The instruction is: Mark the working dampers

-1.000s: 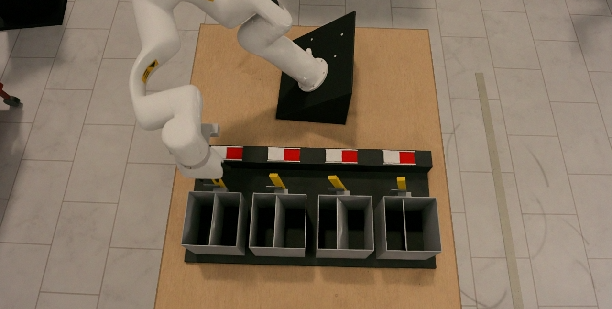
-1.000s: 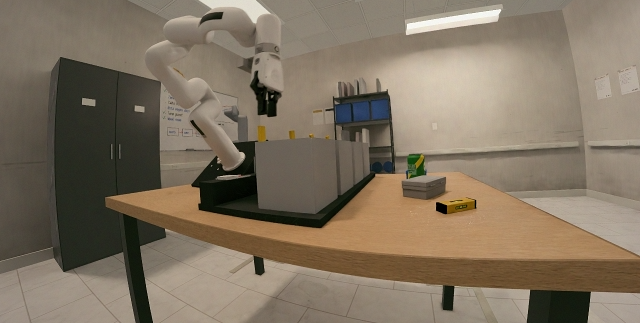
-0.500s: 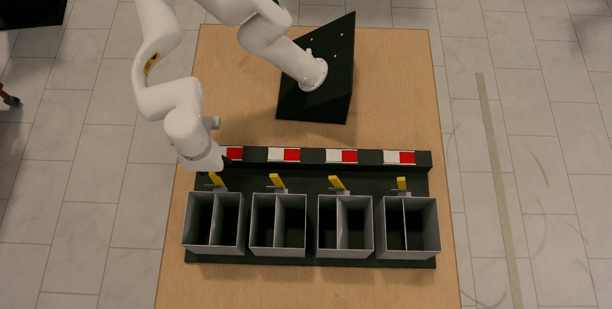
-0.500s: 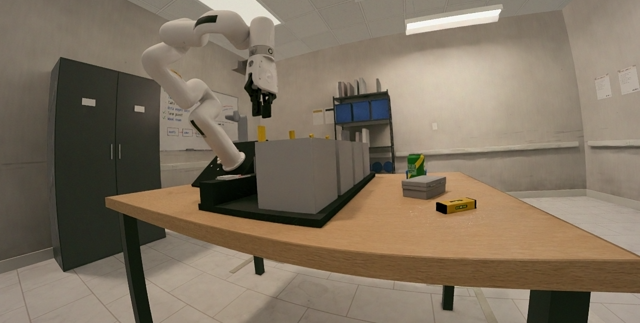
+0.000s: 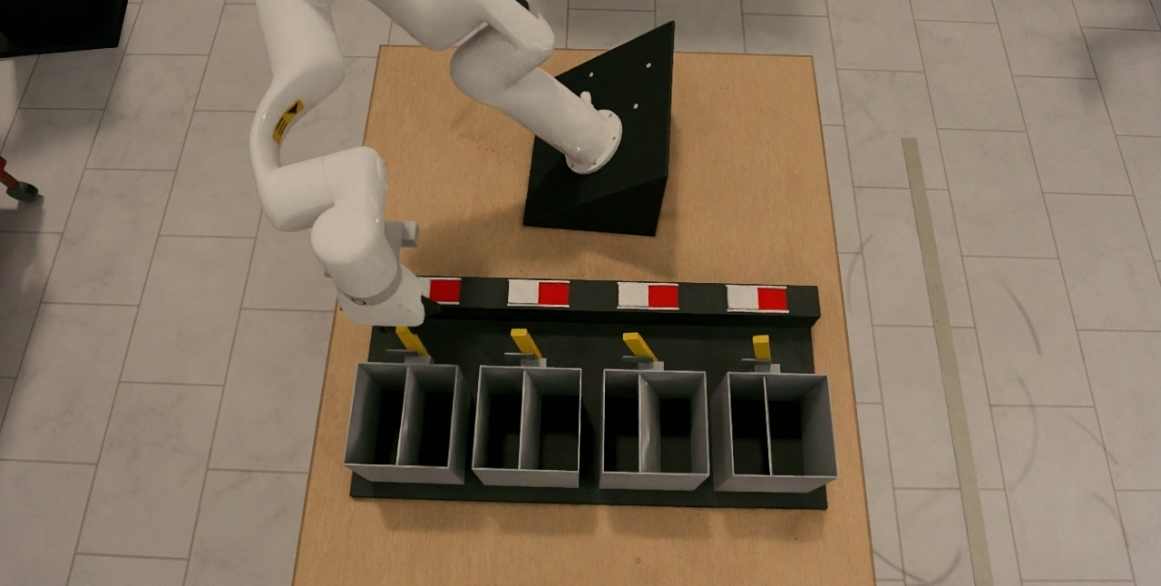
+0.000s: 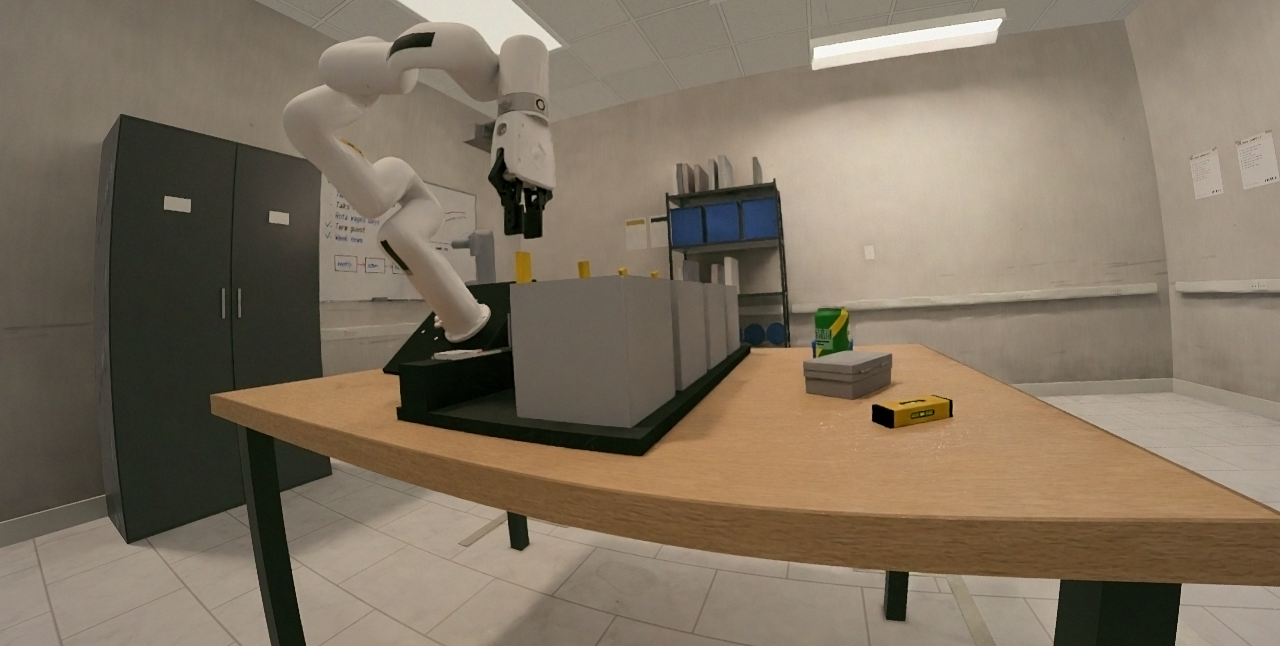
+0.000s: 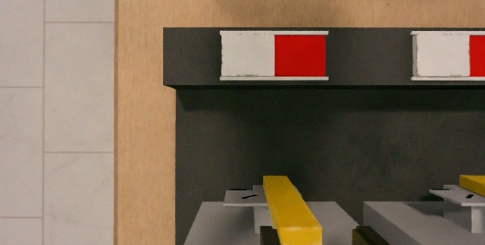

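Four grey open-topped dampers stand in a row on a black base (image 5: 592, 395), each with a yellow handle on its shaft. Behind them a black rail holds four sliders, and all of them show red beside a white cover. In the wrist view the leftmost slider (image 7: 273, 55) lies straight ahead, with the leftmost yellow handle (image 7: 289, 208) below it. My gripper (image 6: 523, 226) hangs just above the leftmost handle (image 6: 522, 267), with its fingers partly apart and empty. In the top view my wrist (image 5: 377, 290) hides the white half of the leftmost slider (image 5: 443, 290).
The black wedge mount of the arm (image 5: 604, 140) stands behind the rail. A green can (image 6: 830, 330), a flat grey box (image 6: 847, 372) and a yellow level (image 6: 911, 410) lie on the table to the right of the dampers.
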